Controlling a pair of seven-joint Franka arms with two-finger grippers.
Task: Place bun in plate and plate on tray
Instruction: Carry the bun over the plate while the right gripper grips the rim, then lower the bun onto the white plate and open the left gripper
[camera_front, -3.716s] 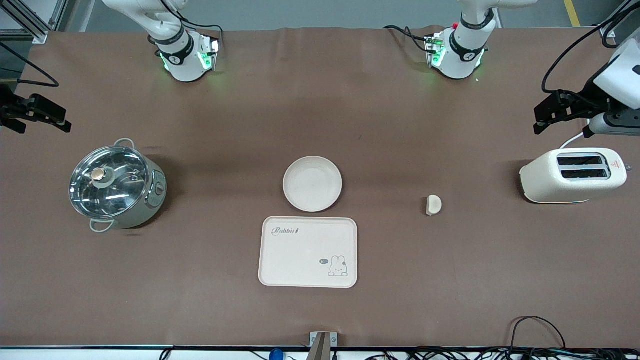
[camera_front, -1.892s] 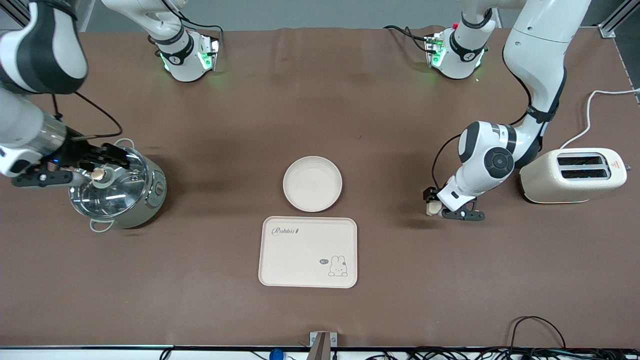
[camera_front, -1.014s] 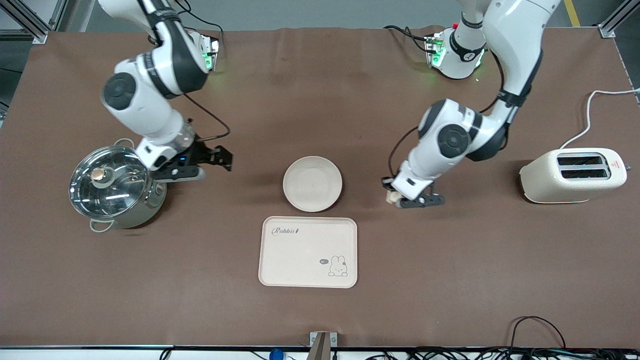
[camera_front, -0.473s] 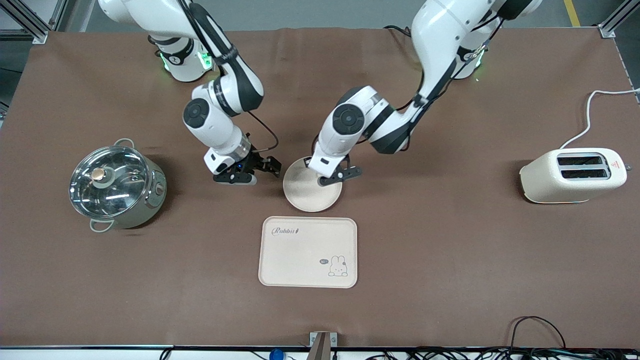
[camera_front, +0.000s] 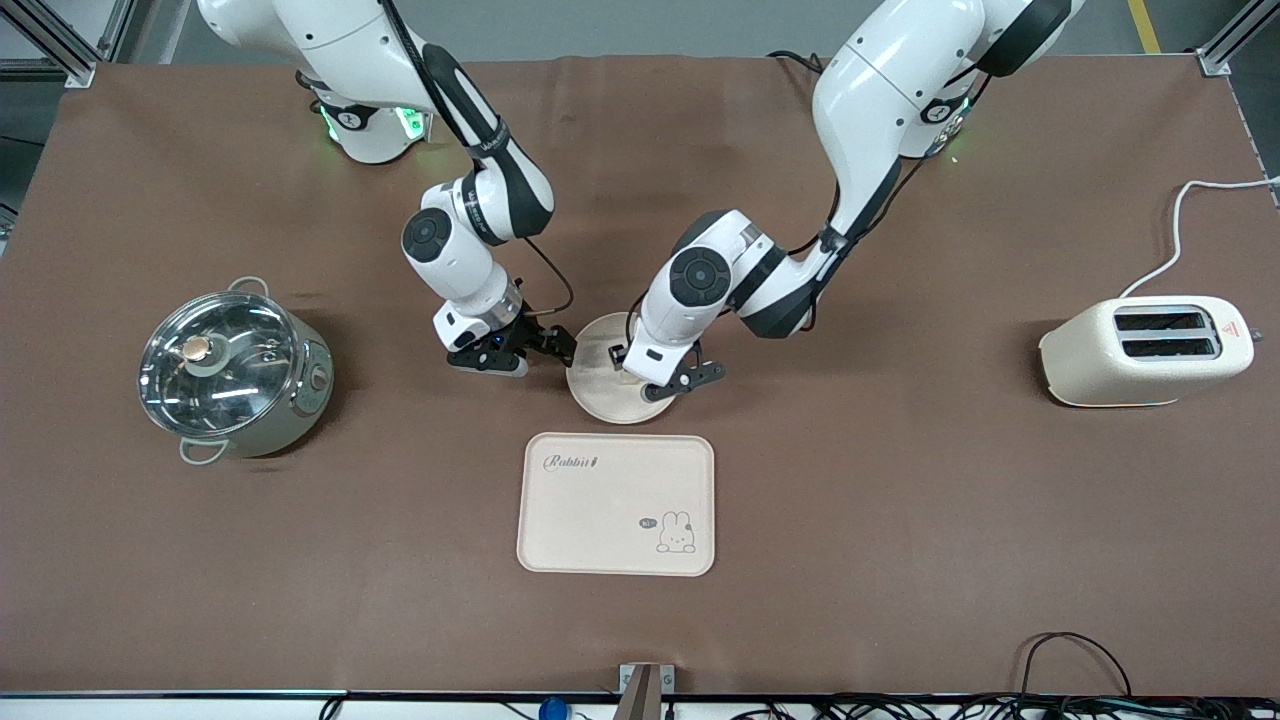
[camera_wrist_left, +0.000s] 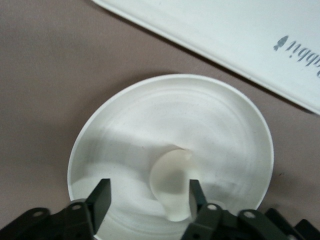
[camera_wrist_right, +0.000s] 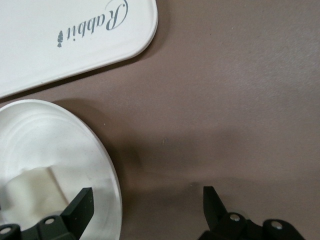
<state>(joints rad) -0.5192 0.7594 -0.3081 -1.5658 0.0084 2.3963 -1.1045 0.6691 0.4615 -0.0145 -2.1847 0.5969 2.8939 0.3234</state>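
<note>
1. The round shallow cream-white plate (camera_front: 612, 392) sits mid-table, just clear of the edge of the rectangular pale cream tray with "Rabbit" lettering (camera_front: 616, 504), which lies nearer the front camera; a narrow strip of brown table mat (camera_front: 900, 520) shows between them.
2. Open mat surrounds the tray on its other sides. The steel pot with a glass lid (camera_front: 232, 372) and the cream toaster (camera_front: 1146, 350) stand well apart at the table's two ends.
3. The left gripper (camera_wrist_left: 146, 201) hangs low over the plate, jaws spread wide, gripping nothing. The small pale cream bun (camera_wrist_left: 172, 183) lies on the plate between the fingers, beside one finger (camera_wrist_left: 196, 194).
4. The right gripper (camera_wrist_right: 147, 209) is beside the plate, jaws wide apart and empty, straddling the plate's rim, one finger (camera_wrist_right: 80, 207) over the plate, the other over bare mat.
</note>
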